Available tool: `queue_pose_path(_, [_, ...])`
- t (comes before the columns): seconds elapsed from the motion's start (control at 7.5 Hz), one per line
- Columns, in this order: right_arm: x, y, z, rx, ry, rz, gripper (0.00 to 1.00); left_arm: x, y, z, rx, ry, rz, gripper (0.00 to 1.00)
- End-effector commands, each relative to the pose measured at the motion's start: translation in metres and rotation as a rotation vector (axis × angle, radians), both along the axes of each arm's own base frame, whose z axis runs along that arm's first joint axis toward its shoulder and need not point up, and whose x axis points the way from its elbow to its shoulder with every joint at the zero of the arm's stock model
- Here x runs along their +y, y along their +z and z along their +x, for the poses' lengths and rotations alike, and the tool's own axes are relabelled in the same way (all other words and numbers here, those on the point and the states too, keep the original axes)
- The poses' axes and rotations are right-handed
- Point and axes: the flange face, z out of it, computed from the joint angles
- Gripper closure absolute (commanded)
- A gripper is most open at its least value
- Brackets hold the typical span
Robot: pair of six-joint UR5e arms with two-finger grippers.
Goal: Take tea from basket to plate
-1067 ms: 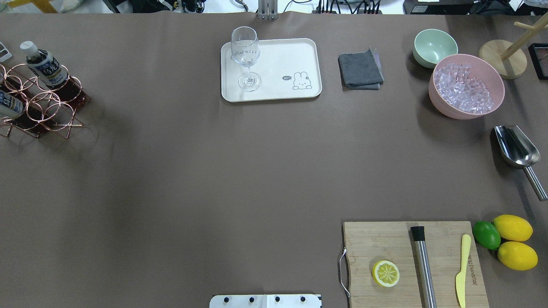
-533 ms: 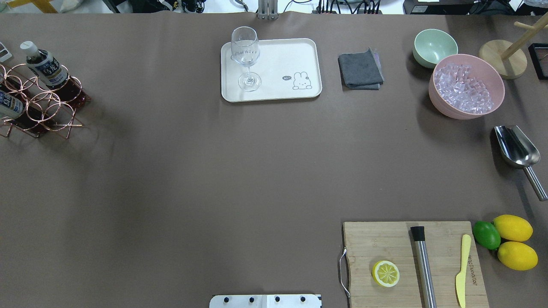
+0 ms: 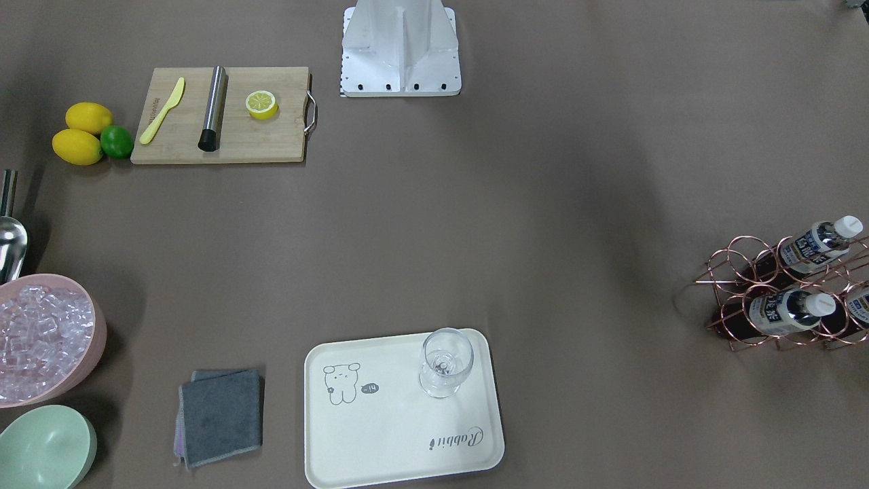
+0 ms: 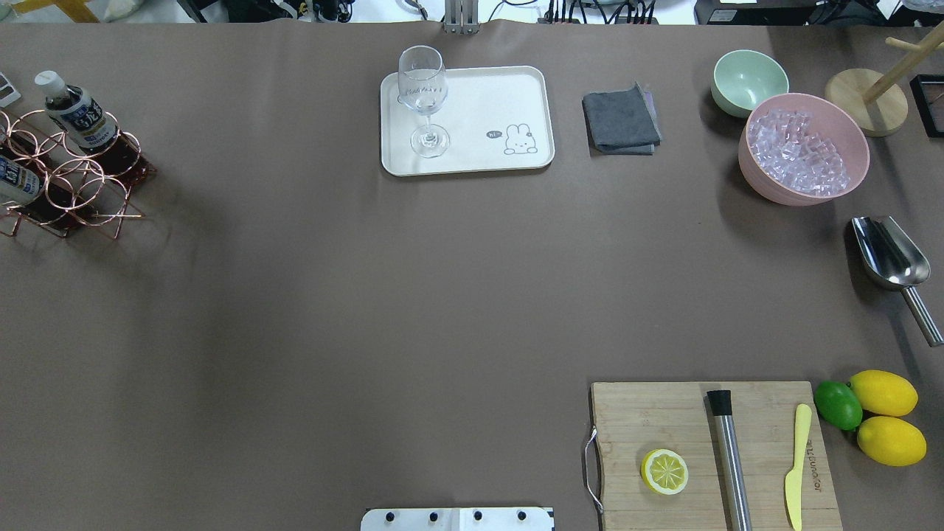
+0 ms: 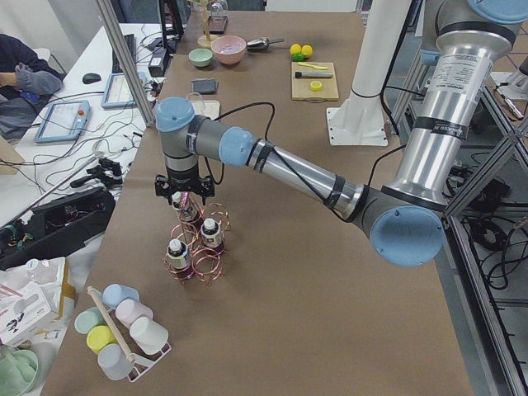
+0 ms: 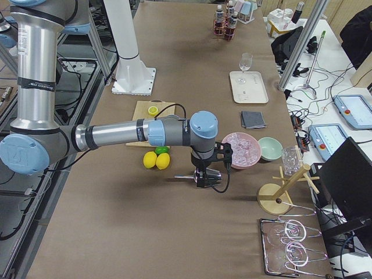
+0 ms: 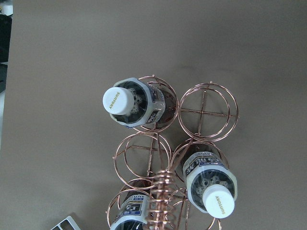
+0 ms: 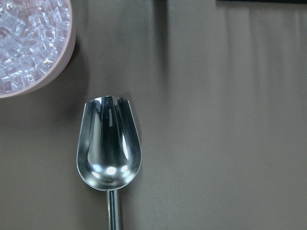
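left gripper above tea in basket, right gripper above scoop; both open

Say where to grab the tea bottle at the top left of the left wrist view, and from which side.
Grip the tea bottle at the neck under its white cap, coming straight down from above. It stands upright in the wire rack with only the capped top clear of its ring; the rings fence in the body. The empty ring beside it likely leaves finger room.
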Motion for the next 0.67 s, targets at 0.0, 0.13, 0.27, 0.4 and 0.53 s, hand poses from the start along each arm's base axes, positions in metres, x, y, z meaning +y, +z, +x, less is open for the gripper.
queue_pose_path(0.0, [-0.0013,0.0008,-0.0002,0.000,-0.004,0.002,0.00,-0.0042,0.0134,0.0012,-0.005,0.034,0.002,0.13])
queue_pose_path(0.13, [-0.0019,0.0002,-0.0001,0.002,-0.004,0.004,0.00,-0.0037,0.0120,0.0005,-0.002,0.033,0.002,0.19])
queue_pose_path(0.27, [-0.0026,-0.0011,0.0000,0.003,-0.003,0.007,0.00,-0.0027,0.0105,0.0006,0.001,0.034,0.005,0.19])
queue_pose_path(0.4, [-0.0026,-0.0011,0.0000,0.003,-0.005,0.008,0.00,-0.0028,0.0109,0.0009,0.005,0.035,0.003,0.19])
queue_pose_path(0.53, [-0.0026,-0.0005,-0.0002,0.002,-0.008,0.009,0.00,-0.0025,0.0117,0.0022,0.023,0.039,-0.006,0.20])
